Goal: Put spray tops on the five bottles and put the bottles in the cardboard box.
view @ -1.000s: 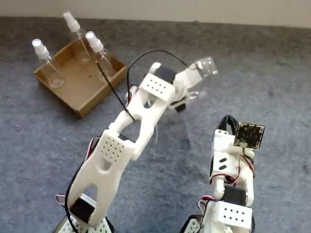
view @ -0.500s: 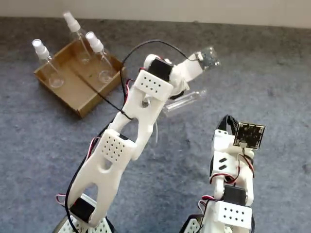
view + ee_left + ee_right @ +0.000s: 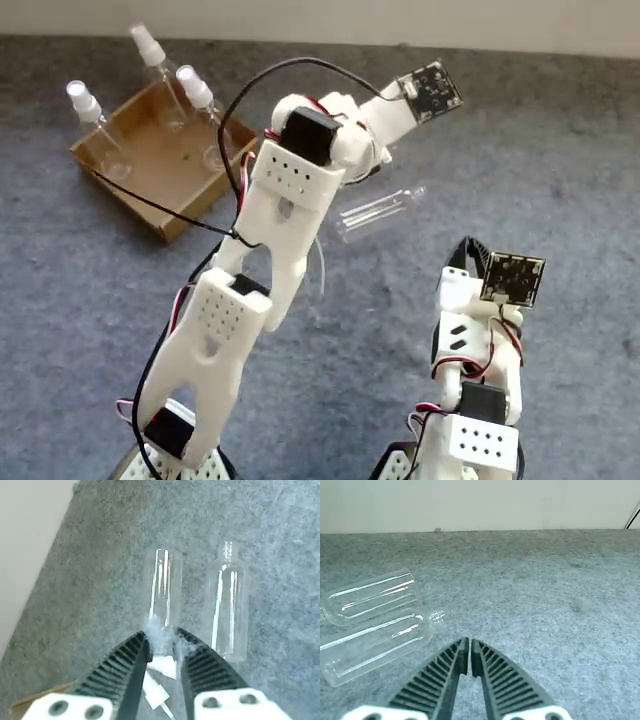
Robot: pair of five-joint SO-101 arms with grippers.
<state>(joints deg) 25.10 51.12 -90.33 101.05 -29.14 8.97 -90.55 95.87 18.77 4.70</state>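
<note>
Two clear bottles (image 3: 380, 210) lie side by side on the grey carpet. In the left wrist view one bottle (image 3: 162, 590) has a white spray top (image 3: 159, 666) at its near end, and my left gripper (image 3: 161, 637) is shut and empty above that bottle. The other bottle (image 3: 227, 605) has a bare neck pointing away. My left arm (image 3: 300, 180) reaches over them in the high view. The cardboard box (image 3: 150, 170) at the far left holds three upright bottles with spray tops (image 3: 195, 88). My right gripper (image 3: 470, 642) is shut and empty, just short of the bare-necked bottle (image 3: 375, 640).
The right arm (image 3: 470, 330) stands folded at the near right. A black cable (image 3: 240, 110) loops from the left arm over the box's near corner. Open carpet lies to the right of the bottles. A pale wall (image 3: 470, 500) runs along the far edge.
The left arm's wrist has swung up and toward the far side, uncovering one of the bottles on the carpet. The right arm has kept still.
</note>
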